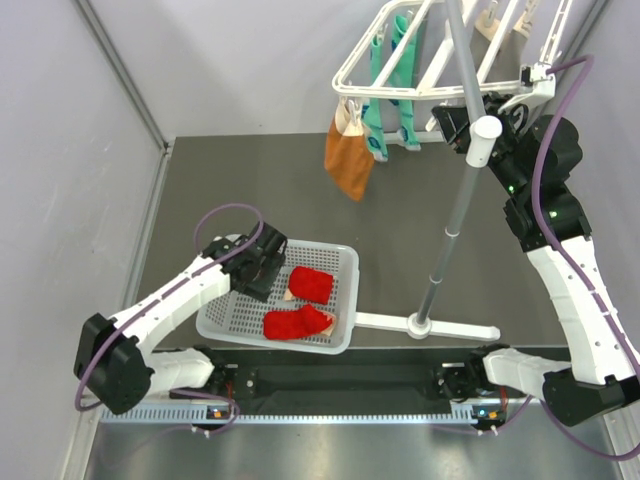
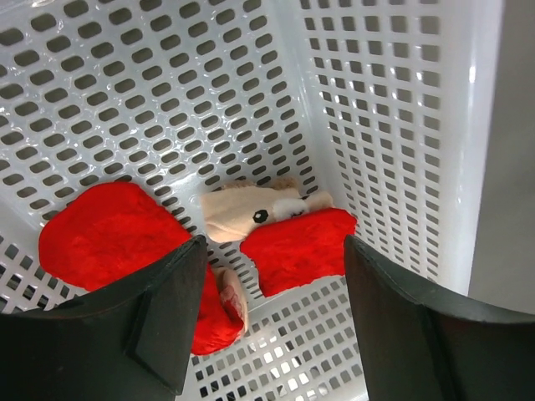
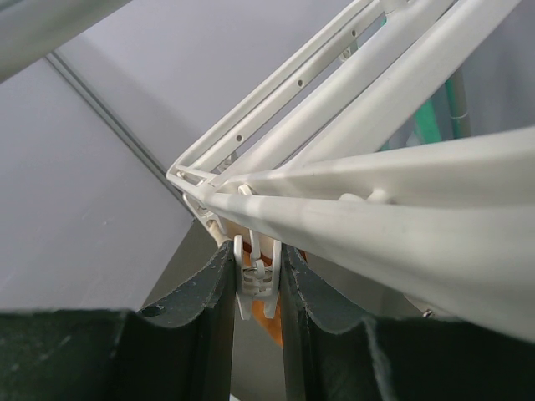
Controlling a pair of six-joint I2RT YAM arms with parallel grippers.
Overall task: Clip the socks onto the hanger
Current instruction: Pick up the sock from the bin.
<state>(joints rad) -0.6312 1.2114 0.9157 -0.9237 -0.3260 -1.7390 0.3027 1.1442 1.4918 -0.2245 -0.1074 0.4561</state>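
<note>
Two red socks with tan toes (image 1: 310,285) (image 1: 297,324) lie in the white perforated basket (image 1: 345,262). My left gripper (image 1: 266,266) hovers over the basket's left part, open. In the left wrist view, one red sock (image 2: 301,246) lies between and beyond its fingers (image 2: 159,309), the other red sock (image 2: 109,238) to the left. The hanger (image 1: 430,62) stands at the back right on a grey pole (image 1: 455,215), with mint-green socks (image 1: 390,75) hanging from it. My right gripper (image 3: 256,269) is shut on a white clip (image 3: 257,282) under the hanger's bar (image 3: 376,225).
An orange-brown sock (image 1: 348,160) hangs from the hanger's near-left corner, and beige fabric (image 1: 495,25) hangs farther back. The pole's white foot (image 1: 440,326) lies just right of the basket. Grey walls close in the dark table on the left and at the back.
</note>
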